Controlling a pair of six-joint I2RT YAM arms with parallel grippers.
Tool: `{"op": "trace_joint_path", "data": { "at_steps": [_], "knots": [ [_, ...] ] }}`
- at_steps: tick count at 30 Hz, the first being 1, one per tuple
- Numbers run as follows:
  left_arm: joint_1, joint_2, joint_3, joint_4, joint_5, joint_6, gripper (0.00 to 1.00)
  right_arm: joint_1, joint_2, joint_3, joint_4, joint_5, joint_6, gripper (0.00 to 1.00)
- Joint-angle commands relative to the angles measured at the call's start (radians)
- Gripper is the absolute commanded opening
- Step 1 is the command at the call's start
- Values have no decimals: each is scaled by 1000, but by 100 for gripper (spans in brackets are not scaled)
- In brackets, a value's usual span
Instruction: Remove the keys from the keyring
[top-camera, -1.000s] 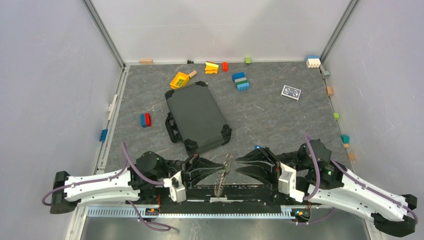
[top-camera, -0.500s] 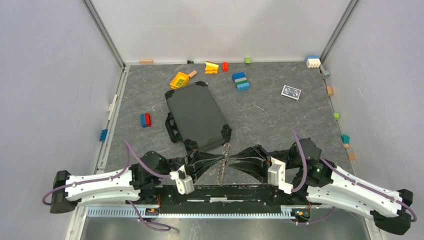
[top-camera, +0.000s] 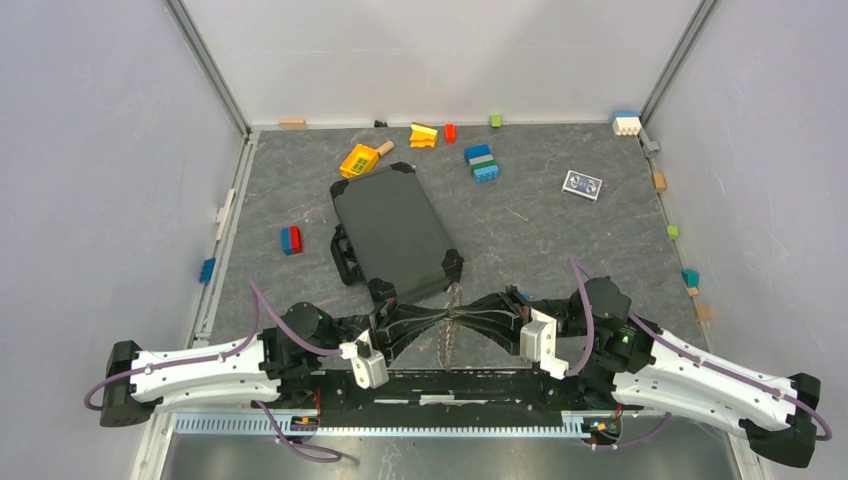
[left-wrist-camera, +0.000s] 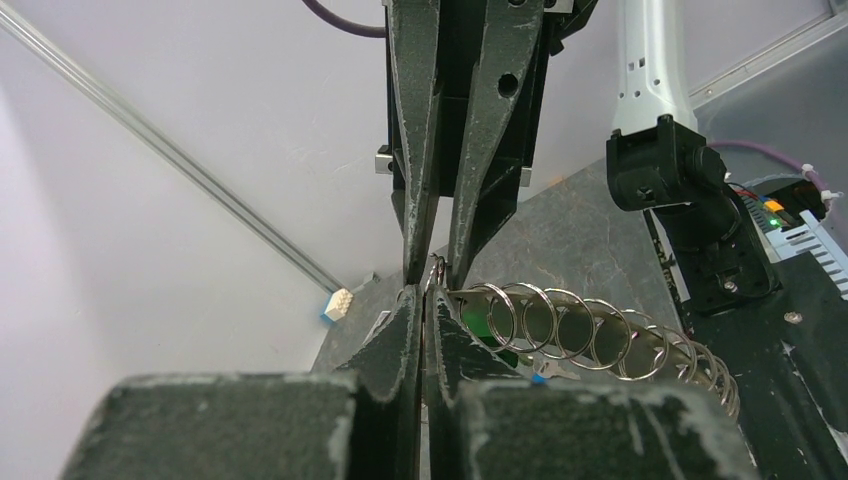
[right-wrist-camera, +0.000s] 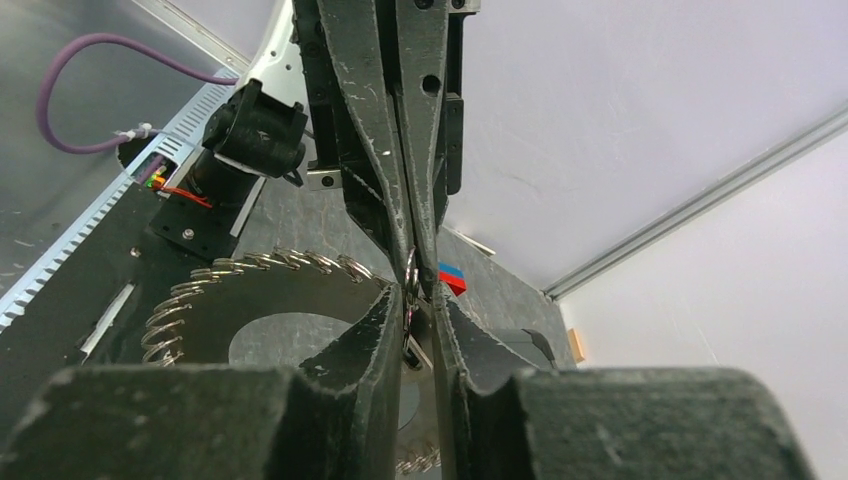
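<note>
I see the keyring (left-wrist-camera: 575, 325) as shiny bare metal; my left pincer (left-wrist-camera: 421, 300) looks matt black, scuffed plastic; the tabletop (top-camera: 540, 230) looks matt, marbled grey.

My left arm (top-camera: 190, 372) and right arm (top-camera: 700, 375) lie low, both reaching inward. My left tool (top-camera: 437, 322) and right tool (top-camera: 465, 317) meet tip to tip at the middle. The left fingers (left-wrist-camera: 400, 345) press together. The right fingers (right-wrist-camera: 385, 335) show a narrow gap, and I cannot tell whether they grip.
</note>
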Motion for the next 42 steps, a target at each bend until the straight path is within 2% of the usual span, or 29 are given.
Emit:
{"op": "trace_joint_path", "data": {
  "at_steps": [1, 6, 8, 11, 15, 17, 23, 32, 37, 42],
  "knots": [
    [2, -9, 26, 67, 20, -25, 2, 3, -3, -3, 56, 38, 21, 20],
    [2, -3, 30, 67, 27, -25, 2, 3, -5, -5, 56, 34, 23, 10],
    [3, -2, 32, 66, 32, -27, 2, 3, -6, -5, 52, 32, 19, 1],
    [4, 4, 34, 62, 34, -31, 3, 3, -11, -2, 38, 28, 1, 0],
    [2, 12, 50, 21, 39, -41, 30, 3, -16, 29, -26, 37, -38, 0],
    [2, 16, 59, -1, 48, -44, 35, 3, -9, 60, -85, 53, -65, 0],
    [3, 32, 84, -62, 52, -32, 35, 3, 35, 144, -261, 98, -143, 0],
    [4, 2, 174, -341, -16, 15, 36, 3, 52, 213, -390, 213, -201, 0],
    [3, -23, 193, -402, -81, -7, 36, 3, 74, 270, -470, 250, -228, 0],
    [3, 30, 219, -419, -97, -22, 34, 3, 109, 318, -501, 260, -226, 0]
  ]
}}
